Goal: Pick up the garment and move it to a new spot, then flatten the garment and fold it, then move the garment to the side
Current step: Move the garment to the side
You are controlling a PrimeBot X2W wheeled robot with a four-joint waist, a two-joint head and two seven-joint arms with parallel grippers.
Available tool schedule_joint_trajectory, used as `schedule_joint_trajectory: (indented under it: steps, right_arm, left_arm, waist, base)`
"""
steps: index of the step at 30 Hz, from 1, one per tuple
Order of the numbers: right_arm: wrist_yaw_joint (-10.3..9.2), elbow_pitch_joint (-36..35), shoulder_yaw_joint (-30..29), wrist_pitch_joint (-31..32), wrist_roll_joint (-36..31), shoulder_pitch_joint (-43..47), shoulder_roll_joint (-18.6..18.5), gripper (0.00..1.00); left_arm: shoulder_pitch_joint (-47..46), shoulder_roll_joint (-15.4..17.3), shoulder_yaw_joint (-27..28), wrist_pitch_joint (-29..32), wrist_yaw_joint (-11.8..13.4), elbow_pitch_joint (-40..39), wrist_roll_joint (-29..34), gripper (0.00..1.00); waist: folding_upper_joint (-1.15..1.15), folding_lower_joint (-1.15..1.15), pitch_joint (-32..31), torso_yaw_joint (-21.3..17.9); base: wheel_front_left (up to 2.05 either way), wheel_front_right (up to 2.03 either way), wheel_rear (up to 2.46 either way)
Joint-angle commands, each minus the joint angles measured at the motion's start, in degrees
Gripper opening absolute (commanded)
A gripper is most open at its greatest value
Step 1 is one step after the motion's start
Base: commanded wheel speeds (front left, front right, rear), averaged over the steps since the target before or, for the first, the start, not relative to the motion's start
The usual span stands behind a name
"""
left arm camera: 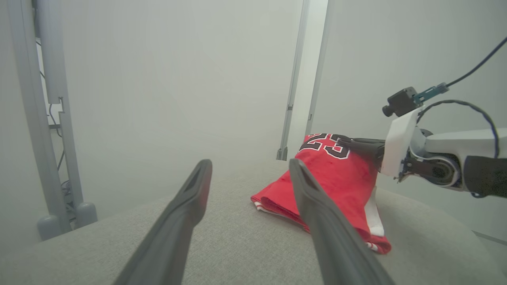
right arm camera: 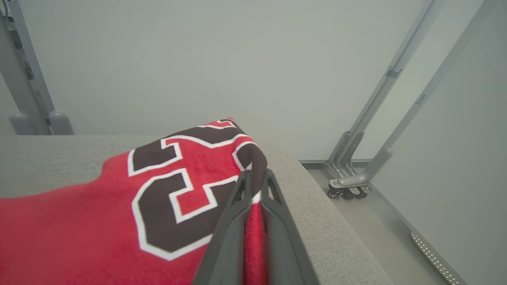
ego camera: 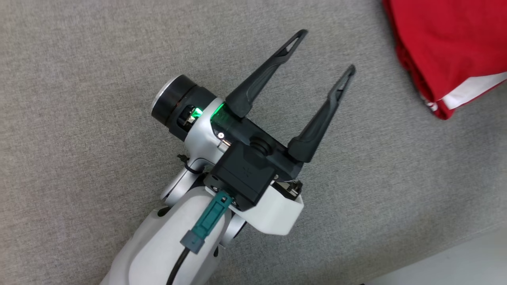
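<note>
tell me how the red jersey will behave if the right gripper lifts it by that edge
Probably floppy: the red jersey drapes from where the right gripper pinches its edge down to the grey surface. Likely light, being thin cloth. Its folded layers may slide apart, since just one edge is clamped.

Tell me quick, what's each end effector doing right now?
Left end effector: open, holding nothing.
Right end effector: closed on the red jersey.

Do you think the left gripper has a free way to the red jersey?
Probably yes: the open left gripper faces the jersey across bare grey surface, the right gripper pinching its far end.
</note>
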Motion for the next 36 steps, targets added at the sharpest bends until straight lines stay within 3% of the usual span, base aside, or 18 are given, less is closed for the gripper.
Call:
schedule_joint_trajectory:
  steps: [1, 12, 24, 25, 28, 30, 31, 36]
  right_arm:
    - [-0.02, 0.07, -1.48, -0.35, -1.02, -1.12, -1.0, 0.0]
    - [-0.03, -3.91, -11.31, -0.34, -9.49, -1.68, -3.47, 0.0]
    - [-0.02, 0.37, -11.86, -0.35, -14.51, -3.28, -4.83, 0.0]
    - [-0.02, 2.98, -12.34, -0.35, -16.22, -3.04, -5.05, 0.11]
    - [-0.02, 6.19, -14.18, -0.35, -20.29, -3.87, -5.95, 0.14]
    - [-0.02, 7.55, -15.97, -0.35, -23.29, -4.46, -6.29, 0.43]
    - [-0.02, 7.53, -17.21, -0.35, -24.92, -4.69, -6.35, 1.0]
    - [-0.02, 2.35, -22.23, -0.34, -33.36, -3.66, -3.52, 1.0]
  left_arm:
    - [-1.17, 0.09, -0.42, 0.59, 0.41, -1.29, -0.33, 1.0]
    - [-2.56, 0.14, -2.41, 3.37, 1.9, -5.25, -0.48, 1.0]
    - [-2.92, 0.66, -3.01, 3.48, 1.65, -5.09, -1.39, 1.0]
    - [-3.06, 0.7, -3.44, 3.39, 1.39, -4.85, -1.28, 1.0]
    - [-3.29, 0.83, -3.71, 3.48, 1.31, -4.76, -1.2, 1.0]
    - [-3.13, 0.78, -3.88, 3.43, 1.51, -4.87, -1.32, 1.0]
    - [-3.06, 0.77, -3.88, 3.36, 1.67, -4.97, -1.43, 1.0]
    - [-1.54, 0.74, -3.72, 2.28, 2.46, -4.35, -2.43, 1.0]
  waist:
    - [0.0, 0.0, 1.93, 0.66]
    - [0.0, 0.0, 4.14, 0.51]
    - [0.0, 0.0, 4.53, 1.94]
    - [0.0, 0.0, 4.32, 2.97]
    - [0.0, 0.0, 4.19, 4.32]
    - [0.0, 0.0, 3.84, 5.08]
    - [0.0, 0.0, 3.61, 5.36]
    - [0.0, 0.0, 0.98, 6.38]
  base:
    - [0.0, 0.0, 0.0]
    - [0.0, 0.0, 0.0]
    - [0.0, 0.0, 0.0]
    - [0.0, 0.0, 0.0]
    - [0.0, 0.0, 0.0]
    - [0.0, 0.0, 0.0]
    - [0.0, 0.0, 0.0]
    - [0.0, 0.0, 0.0]
